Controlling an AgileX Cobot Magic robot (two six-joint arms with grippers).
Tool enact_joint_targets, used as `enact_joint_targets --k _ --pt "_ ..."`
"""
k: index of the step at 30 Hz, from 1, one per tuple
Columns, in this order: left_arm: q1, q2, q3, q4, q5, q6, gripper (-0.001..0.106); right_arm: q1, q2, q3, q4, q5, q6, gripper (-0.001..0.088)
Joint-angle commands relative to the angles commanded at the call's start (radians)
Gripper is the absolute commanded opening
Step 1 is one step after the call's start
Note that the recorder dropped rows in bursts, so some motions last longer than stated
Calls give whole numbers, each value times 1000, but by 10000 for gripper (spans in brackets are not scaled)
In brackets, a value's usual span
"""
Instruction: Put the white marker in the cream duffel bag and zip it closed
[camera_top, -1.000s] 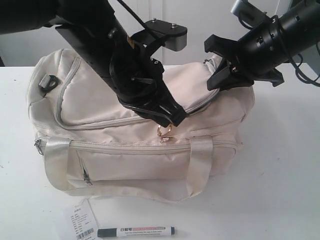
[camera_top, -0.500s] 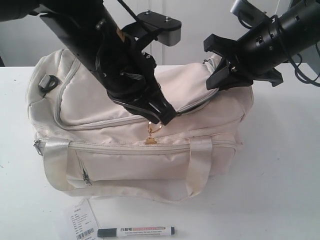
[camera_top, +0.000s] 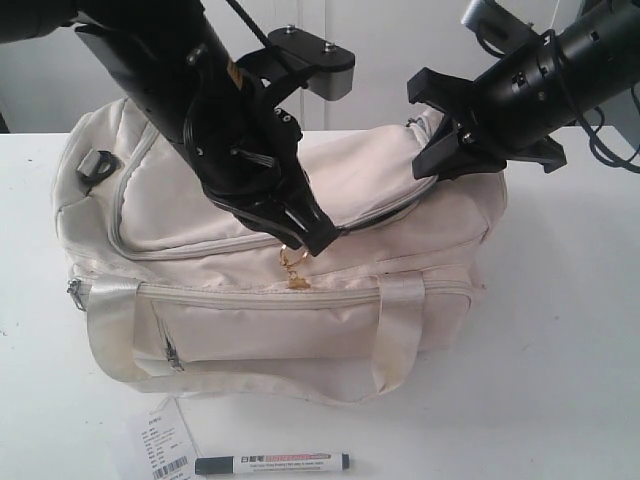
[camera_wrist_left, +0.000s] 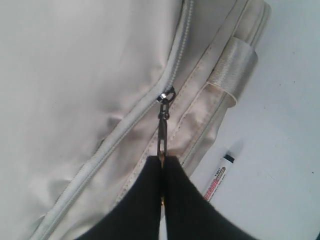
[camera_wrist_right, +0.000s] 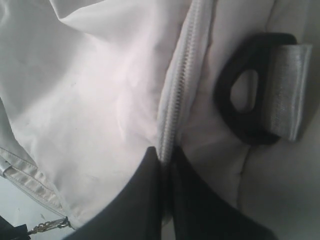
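White marker (camera_top: 272, 463) is lying on the table (camera_top: 570, 380) right at the front edge, in front of the cream duffel bag (camera_top: 250, 335) and just beside a barcode tag (camera_top: 162, 442), so not in the bag yet. Left gripper (camera_wrist_left: 162, 159) is pinched tight on the main zipper pull (camera_wrist_left: 163, 132), with the gold charm (camera_top: 293, 268) dangling under it. Right gripper (camera_wrist_right: 165, 156) is clamped on the bag's fabric along the zipper, near a black strap ring (camera_wrist_right: 250, 100).

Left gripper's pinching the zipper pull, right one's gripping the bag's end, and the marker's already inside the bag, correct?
No. The marker is not inside: it lies on the table in front of the bag, as the exterior view shows. The rest is right.
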Motion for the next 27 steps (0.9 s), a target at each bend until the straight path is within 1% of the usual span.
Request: enact_joint_targets --k 2,10,15,27 --pt "0 0 0 20 16 -3 0 0 0 0 0 0 0 0" --pt "0 0 0 24 24 -3 0 0 0 0 0 0 0 0" --pt "0 0 0 63 55 -7 0 0 0 0 -10 0 0 0" --pt "0 0 0 84 72 -7 0 -2 0 0 -12 2 0 0"
